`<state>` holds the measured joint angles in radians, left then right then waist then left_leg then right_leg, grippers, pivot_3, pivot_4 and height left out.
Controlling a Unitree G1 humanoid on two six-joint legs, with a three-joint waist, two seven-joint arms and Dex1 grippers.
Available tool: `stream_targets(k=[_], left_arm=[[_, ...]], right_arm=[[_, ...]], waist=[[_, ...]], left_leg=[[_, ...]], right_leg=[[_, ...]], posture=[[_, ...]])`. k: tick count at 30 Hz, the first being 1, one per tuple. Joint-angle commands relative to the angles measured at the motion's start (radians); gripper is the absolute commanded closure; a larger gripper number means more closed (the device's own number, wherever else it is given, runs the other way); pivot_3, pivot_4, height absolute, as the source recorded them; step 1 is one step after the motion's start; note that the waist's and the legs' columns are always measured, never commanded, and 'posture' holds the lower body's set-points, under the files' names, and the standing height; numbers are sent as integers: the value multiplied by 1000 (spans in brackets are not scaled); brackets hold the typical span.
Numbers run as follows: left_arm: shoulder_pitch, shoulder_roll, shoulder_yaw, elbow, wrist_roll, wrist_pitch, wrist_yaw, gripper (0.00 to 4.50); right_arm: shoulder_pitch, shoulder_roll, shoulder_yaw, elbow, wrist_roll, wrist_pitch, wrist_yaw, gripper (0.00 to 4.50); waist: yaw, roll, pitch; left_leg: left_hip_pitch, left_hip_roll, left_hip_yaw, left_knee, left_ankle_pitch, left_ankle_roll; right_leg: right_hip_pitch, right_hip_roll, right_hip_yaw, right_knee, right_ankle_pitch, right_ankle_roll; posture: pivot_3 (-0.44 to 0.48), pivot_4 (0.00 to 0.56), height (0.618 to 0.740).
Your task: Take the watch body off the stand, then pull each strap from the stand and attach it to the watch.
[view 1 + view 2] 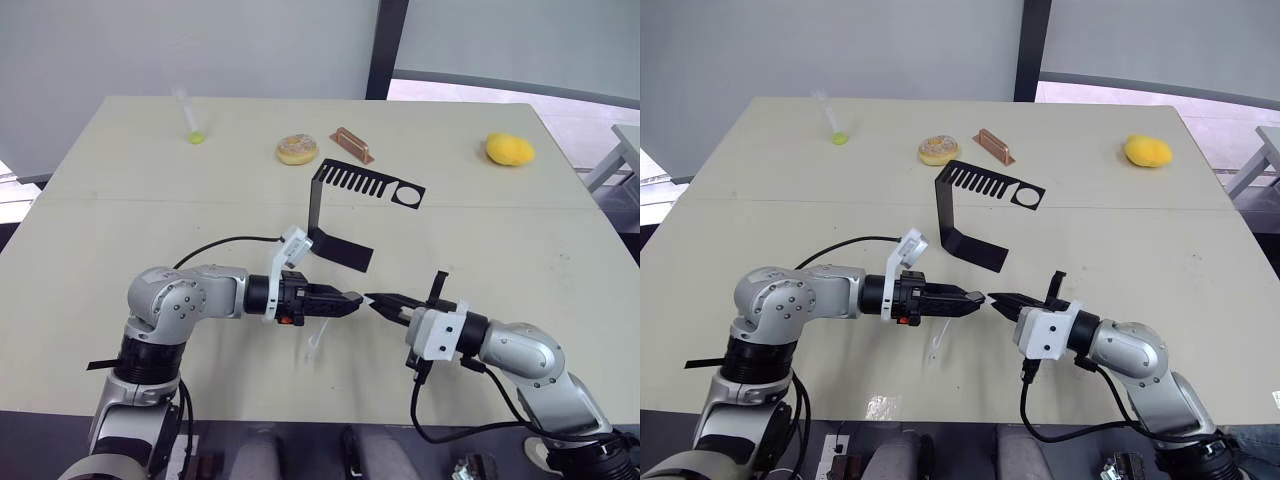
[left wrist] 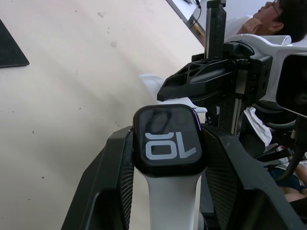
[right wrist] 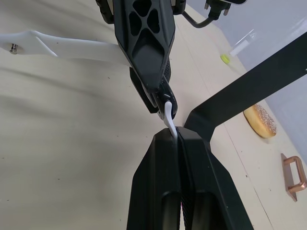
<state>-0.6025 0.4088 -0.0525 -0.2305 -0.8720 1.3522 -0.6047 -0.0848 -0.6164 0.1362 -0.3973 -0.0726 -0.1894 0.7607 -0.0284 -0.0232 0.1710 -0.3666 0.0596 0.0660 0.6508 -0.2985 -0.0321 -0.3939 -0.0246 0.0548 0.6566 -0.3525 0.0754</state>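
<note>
Our left gripper (image 2: pixel 168 158) clamps the watch body (image 2: pixel 168 139), one white strap (image 2: pixel 172 201) already hanging from it; our right gripper (image 3: pixel 171 132) is closed on the second strap (image 3: pixel 168 117), tip-to-tip with the watch, just in front of the stand (image 1: pixel 340 215). We judge the strap's long axis must line up with the watch's free edge.

Bare table (image 1: pixel 150 215) flanks both arms; stand (image 1: pixel 340 215) blocks ahead.

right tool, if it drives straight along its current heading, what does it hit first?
Most likely the left tool holding the watch body: the right tool points tip to tip at it, a white strap bridging the short gap.
</note>
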Motion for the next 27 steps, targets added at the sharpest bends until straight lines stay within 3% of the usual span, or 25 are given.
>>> stream_targets(k=[1,27], left_arm=[[-12,-54,-48,-68,-49,1,-31,2917],[-27,-71,-39,-66,-45,14,-26,2917]], right_arm=[[-33,27,46,-45,15,-20,2,4500],[-36,51,71,-47,30,-6,16,4500]], waist=[[0,0,0],[0,0,0]], left_leg=[[0,0,0,0,0,0],[0,0,0,0,0,0]], right_leg=[[0,0,0,0,0,0],[0,0,0,0,0,0]], posture=[[0,150,740],[0,150,740]])
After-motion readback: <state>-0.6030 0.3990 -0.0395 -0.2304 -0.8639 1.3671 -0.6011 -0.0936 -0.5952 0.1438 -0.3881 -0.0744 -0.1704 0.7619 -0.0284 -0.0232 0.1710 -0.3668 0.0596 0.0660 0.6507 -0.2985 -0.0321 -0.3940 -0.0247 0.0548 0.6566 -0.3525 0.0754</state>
